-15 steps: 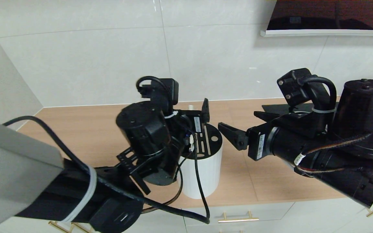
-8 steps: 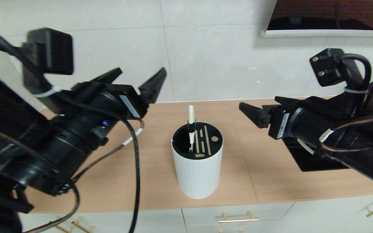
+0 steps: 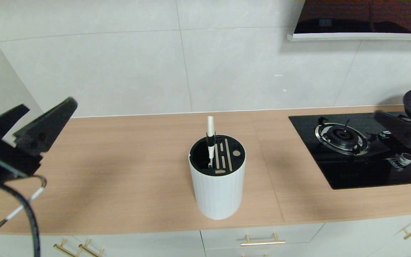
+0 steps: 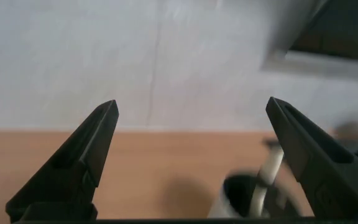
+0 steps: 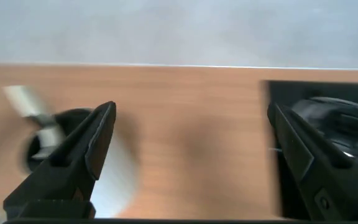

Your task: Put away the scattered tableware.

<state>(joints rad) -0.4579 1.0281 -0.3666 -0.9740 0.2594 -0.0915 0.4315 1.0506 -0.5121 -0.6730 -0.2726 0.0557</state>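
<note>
a white holder [image 3: 219, 192], a ribbed cylinder with a black slotted top, stands upright on the wooden table [image 3: 120, 171] near its front edge. one utensil [image 3: 210, 137] with a pale handle stands in the open pocket of that top, on the side of the slots nearer the robot's left, its handle poking up above the rim and its working end hidden down inside. the narrow slots beside it look unfilled. the left claw [image 3: 50, 104] hangs in the air well off to the robot's left of the holder and higher than its top, its two dark fingers spread wide with nothing between them. from the camera on that wrist, the holder and the pale handle sit low beyond the gap between the fingers. the right claw [image 5: 191, 109] is well off to the holder's other side, above the gas hob [image 3: 355, 167], and its fingers are also spread wide and hold nothing. from its own wrist camera the holder lies past one finger and a burner past the other, with bare wood between. the hob is sunk into the table to the right of the holder, well apart from it. a tiled wall [image 3: 120, 71] rises behind the holder, a hood [image 3: 366, 21] hangs above the hob, and drawers [image 3: 262, 242] with gold handles run below the table's front edge.
</note>
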